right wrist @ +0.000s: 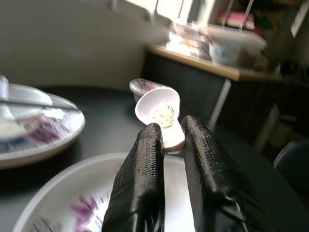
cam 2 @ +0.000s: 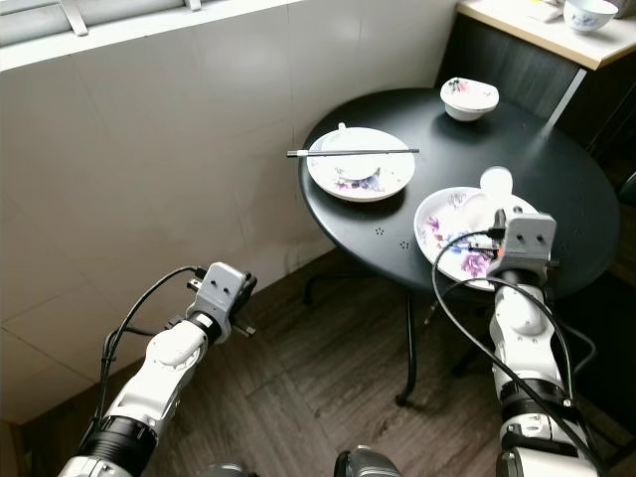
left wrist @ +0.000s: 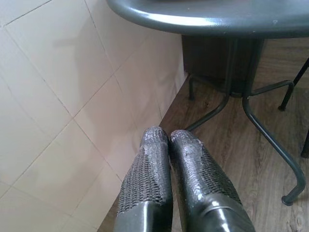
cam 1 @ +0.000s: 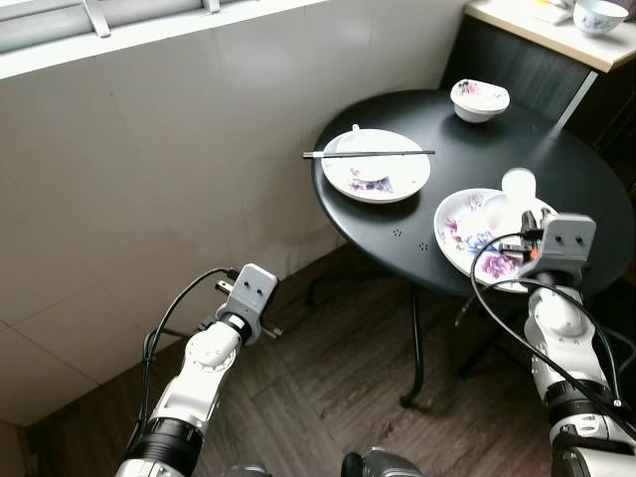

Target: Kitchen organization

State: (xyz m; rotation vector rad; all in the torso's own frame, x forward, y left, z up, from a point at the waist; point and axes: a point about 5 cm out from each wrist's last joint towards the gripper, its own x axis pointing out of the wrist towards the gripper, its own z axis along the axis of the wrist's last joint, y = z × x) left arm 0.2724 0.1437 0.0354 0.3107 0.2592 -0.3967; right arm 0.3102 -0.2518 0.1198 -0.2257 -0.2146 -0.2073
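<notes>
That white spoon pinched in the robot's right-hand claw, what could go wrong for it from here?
The right gripper holds the white spoon only by its handle end, above the near floral plate; a slip could drop it and chip either. That plate sits close to the round table's edge, so a bump from the arm might nudge it toward the floor. The chopsticks balanced across the far plate could roll off if the table is jolted.

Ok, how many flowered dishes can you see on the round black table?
3. A plate with chopsticks across it at the table's left, a plate under the right end effector, and a small bowl at the far side.
</notes>
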